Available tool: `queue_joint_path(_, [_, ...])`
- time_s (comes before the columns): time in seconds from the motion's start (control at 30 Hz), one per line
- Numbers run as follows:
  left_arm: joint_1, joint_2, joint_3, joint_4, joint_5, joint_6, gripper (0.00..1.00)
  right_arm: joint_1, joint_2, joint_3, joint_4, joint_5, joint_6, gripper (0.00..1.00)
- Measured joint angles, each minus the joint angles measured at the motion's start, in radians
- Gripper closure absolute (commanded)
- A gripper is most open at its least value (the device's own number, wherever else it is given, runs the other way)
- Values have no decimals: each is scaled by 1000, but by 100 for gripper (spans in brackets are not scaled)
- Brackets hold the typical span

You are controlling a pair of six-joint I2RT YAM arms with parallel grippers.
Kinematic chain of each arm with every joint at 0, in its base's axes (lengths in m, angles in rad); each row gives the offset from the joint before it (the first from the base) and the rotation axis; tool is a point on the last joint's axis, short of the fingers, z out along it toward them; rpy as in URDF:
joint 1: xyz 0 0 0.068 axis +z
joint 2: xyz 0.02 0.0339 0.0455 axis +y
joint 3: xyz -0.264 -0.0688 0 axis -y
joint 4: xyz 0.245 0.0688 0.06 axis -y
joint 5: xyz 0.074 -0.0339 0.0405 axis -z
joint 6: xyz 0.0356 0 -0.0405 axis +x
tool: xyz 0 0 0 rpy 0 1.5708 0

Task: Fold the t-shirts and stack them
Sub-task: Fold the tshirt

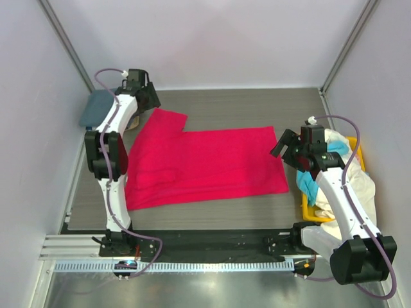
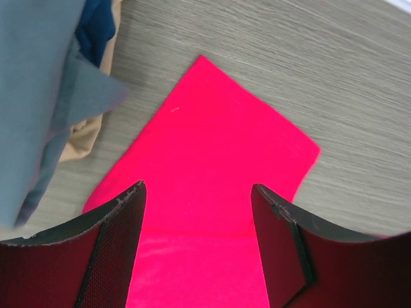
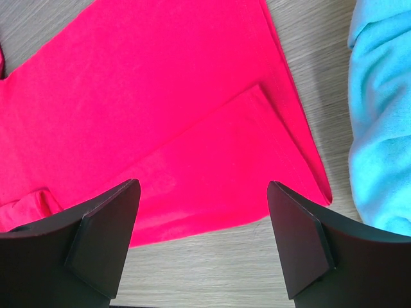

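Note:
A bright red-pink t-shirt lies partly folded on the table, one sleeve pointing to the far left. My left gripper hovers over that sleeve, jaws apart and nothing between them. A folded slate blue-grey t-shirt lies at the far left with tan cloth under it. My right gripper is open above the red shirt's right hem corner, holding nothing. Cyan and cream-white t-shirts sit heaped at the right.
A yellow bin at the right edge holds the heaped shirts, under the right arm. Bare grey table shows behind the red shirt. White walls close in on the back and both sides.

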Motion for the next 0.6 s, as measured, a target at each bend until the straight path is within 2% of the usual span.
queue_joint_path(0.27, [0,199,222,-85,0,46,32,0,0,-5,-2,-7,-18,14])
queue_joint_path(0.6, [1,452,505,-138,-14,83,25,0,-5,-19,-18,-19,-39,14])
